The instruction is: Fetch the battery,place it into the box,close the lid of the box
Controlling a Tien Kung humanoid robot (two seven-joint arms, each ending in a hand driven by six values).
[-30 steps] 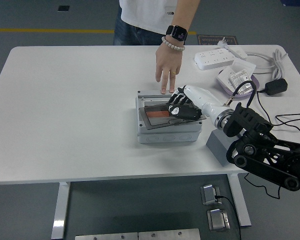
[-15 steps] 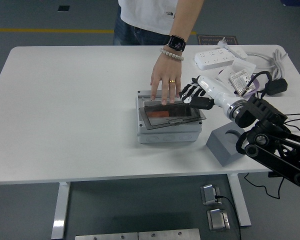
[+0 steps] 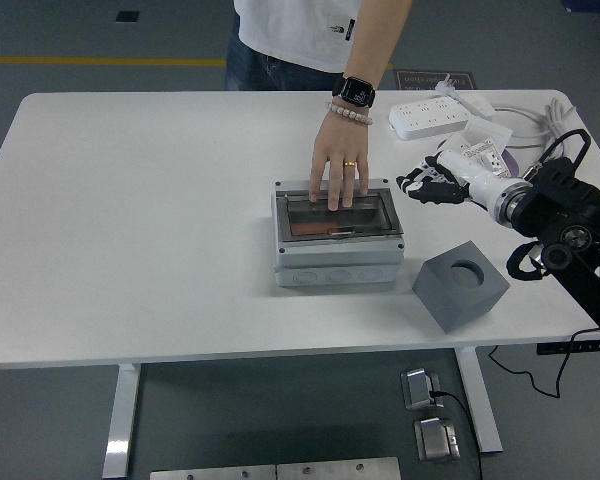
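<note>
1. One box (image 3: 337, 238), grey, near the middle of the white table (image 3: 140, 220). Its clear lid (image 3: 335, 213) lies down over the top. A reddish object, likely the battery (image 3: 305, 229), shows through the lid at the left of the interior.
2. One person's hand (image 3: 339, 172), reaching from the far side, fingers resting flat on the lid's far half. Watch and bead bracelet at the wrist.
3. One robot right hand (image 3: 427, 183), held above the table to the right of the box, apart from it. Fingers loosely curled, grasping nothing. Left arm absent from view.
4. Step in hand, by judgement: closing the lid. The battery appears placed and the lid appears lowered; whether it is latched cannot be told. The next move is for the right hand to draw away to the right, clear of the person's fingers.
5. One grey cube (image 3: 460, 286) with a round recess, right of the box near the table's front edge; it narrows the low approach from the right.
6. Several items at the far right: power strip (image 3: 432, 118), cables, small packet. Crowded there.
7. Open room: broad bare table left of the box, and a strip in front of it.
</note>
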